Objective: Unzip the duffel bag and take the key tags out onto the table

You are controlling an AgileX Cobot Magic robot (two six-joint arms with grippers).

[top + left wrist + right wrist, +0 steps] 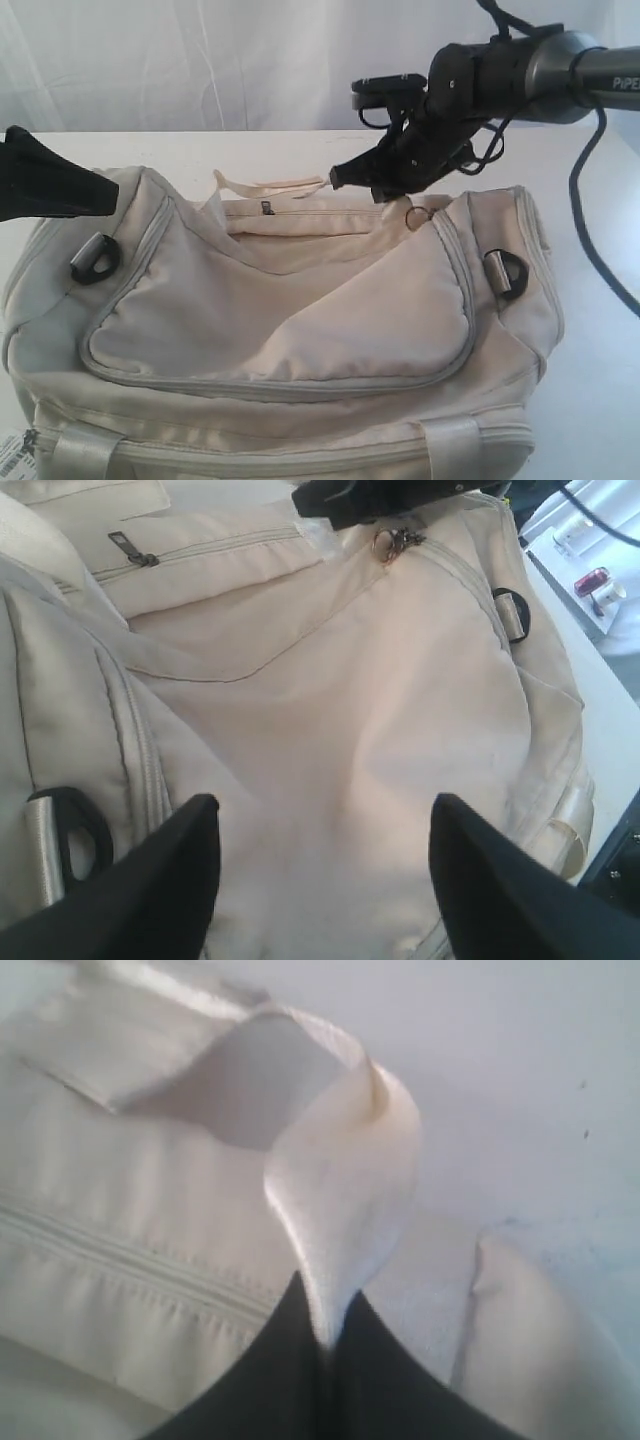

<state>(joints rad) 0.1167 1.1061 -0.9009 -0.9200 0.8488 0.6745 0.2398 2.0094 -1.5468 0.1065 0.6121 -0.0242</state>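
**Bag.** The bag (pixel 300 320) lies on the tabletop (pixel 590 400) with its top flap facing up. It fills most of the exterior view. The grey zipper (pixel 280 385) round the flap is closed along every part that shows. Its pull (pixel 418 214), fitted with a small metal ring, sits at the bag's far right corner. A smaller pocket pull (pixel 130 548) lies on the bag's far panel. One black D-ring (pixel 95 258) is fixed at the bag's left end and another (pixel 507 272) at its right end. A pale strap (pixel 275 186) rises from the bag's far edge. A printed label (pixel 12 455) shows at the bag's near left corner.

**Right tool.** The right tool (pixel 325 1335) is clamped on the strap. Its fingers pinch a fold of the webbing, which loops up beyond the tips. The tool is at the bag's far edge, just beside the ringed pull. Whether it touches the pull cannot be told.

**Left tool.** The left tool (pixel 320 880) is spread wide and grips nothing. It is over the bag's left end, near the left D-ring. Whether its fingers touch the fabric cannot be told.

**Cable.** A black cable (pixel 600 250) hangs from the right arm, beyond the bag's right end.
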